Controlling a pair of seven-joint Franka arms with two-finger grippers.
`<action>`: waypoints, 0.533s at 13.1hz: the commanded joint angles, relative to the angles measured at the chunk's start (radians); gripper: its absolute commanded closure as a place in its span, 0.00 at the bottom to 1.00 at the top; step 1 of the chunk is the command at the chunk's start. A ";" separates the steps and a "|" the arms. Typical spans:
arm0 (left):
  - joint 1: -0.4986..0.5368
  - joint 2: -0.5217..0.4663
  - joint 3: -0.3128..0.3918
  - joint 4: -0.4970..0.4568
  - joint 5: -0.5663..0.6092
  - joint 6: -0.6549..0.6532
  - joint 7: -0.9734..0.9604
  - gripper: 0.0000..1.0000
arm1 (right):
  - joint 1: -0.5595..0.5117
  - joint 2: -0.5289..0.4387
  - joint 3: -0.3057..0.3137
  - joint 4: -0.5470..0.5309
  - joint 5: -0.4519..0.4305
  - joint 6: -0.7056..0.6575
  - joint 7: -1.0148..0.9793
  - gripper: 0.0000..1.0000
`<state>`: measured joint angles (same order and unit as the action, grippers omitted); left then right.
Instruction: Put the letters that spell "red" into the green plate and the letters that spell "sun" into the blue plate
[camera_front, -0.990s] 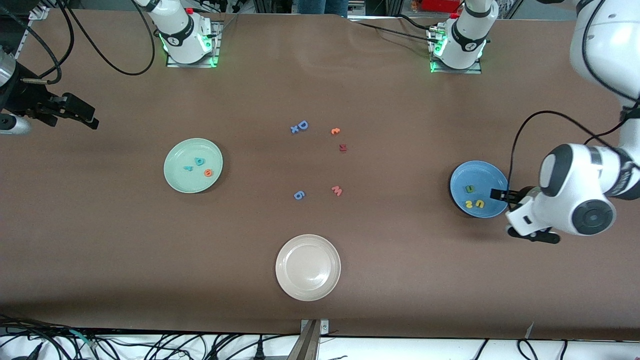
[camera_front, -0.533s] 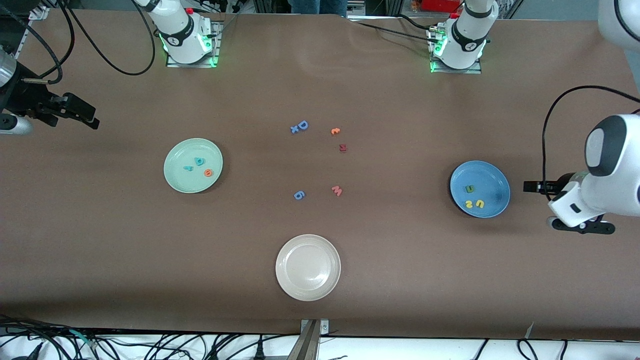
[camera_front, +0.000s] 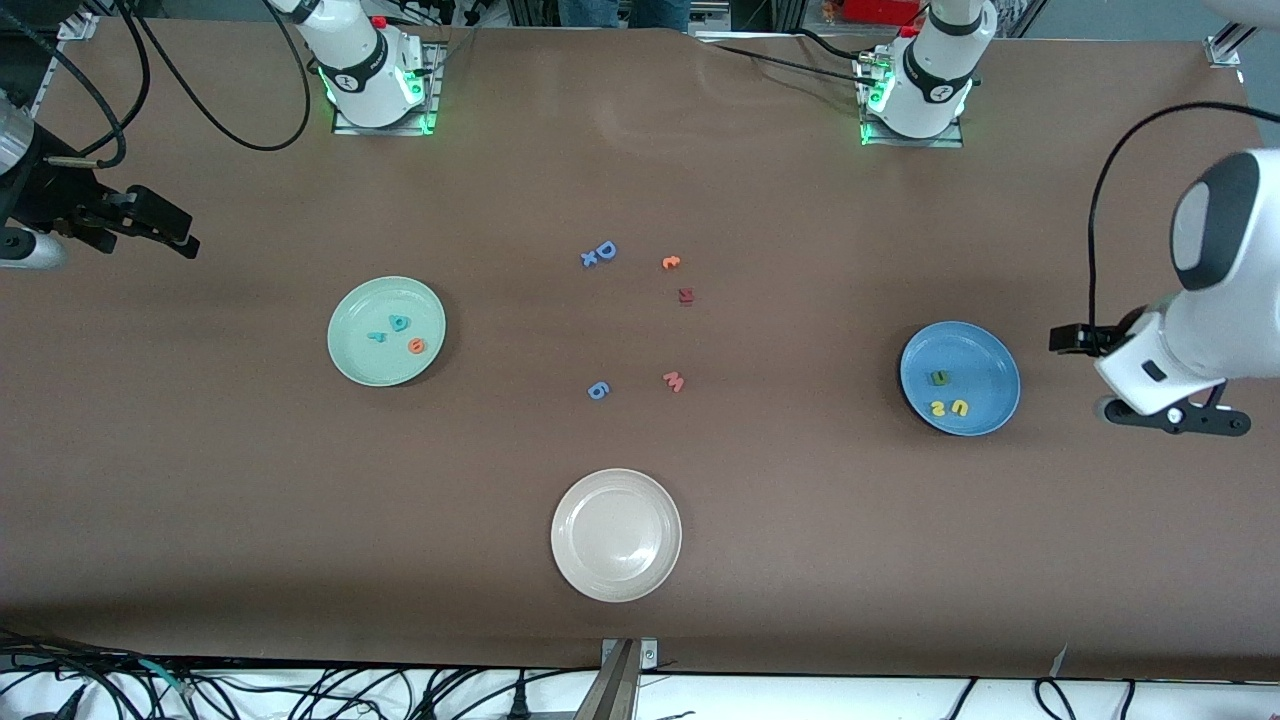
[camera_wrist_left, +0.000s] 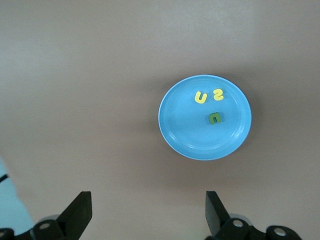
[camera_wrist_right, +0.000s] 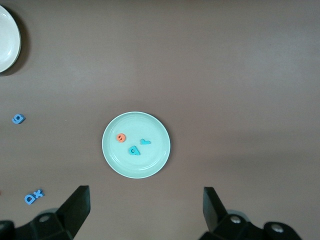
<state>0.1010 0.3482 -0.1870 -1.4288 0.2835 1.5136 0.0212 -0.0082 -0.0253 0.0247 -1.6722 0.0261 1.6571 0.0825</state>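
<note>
Loose foam letters, including a pink w (camera_front: 674, 381), lie mid-table (camera_front: 800, 560) between the round mint-green plate (camera_front: 352, 362) and the round medium-blue plate (camera_front: 985, 352). An off-white plate (camera_front: 616, 585) sits nearest the camera. The wrist views show the left tool (camera_wrist_left: 148, 215) and the right tool (camera_wrist_right: 146, 212) with fingers apart, each above its plate.

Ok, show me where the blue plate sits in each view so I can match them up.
Front view: the blue plate lies toward the left arm's end of the table, holding three small letters.
Left wrist view: the blue plate lies on the table, above the open left tool.
Right wrist view: not in it.
Shared landmark: the green n on the plate, beside two yellow letters.
</note>
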 joint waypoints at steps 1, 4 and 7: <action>-0.056 -0.129 0.092 -0.076 -0.114 0.005 -0.047 0.00 | 0.002 0.001 0.004 0.017 -0.014 -0.019 0.006 0.00; -0.150 -0.233 0.204 -0.099 -0.217 0.017 -0.130 0.00 | 0.002 0.001 0.004 0.017 -0.014 -0.019 0.006 0.00; -0.181 -0.300 0.204 -0.136 -0.216 0.037 -0.122 0.00 | 0.002 0.001 0.004 0.019 -0.014 -0.019 0.006 0.00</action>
<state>-0.0418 0.1129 0.0007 -1.4887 0.0889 1.5144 -0.0778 -0.0074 -0.0251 0.0256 -1.6720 0.0261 1.6570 0.0825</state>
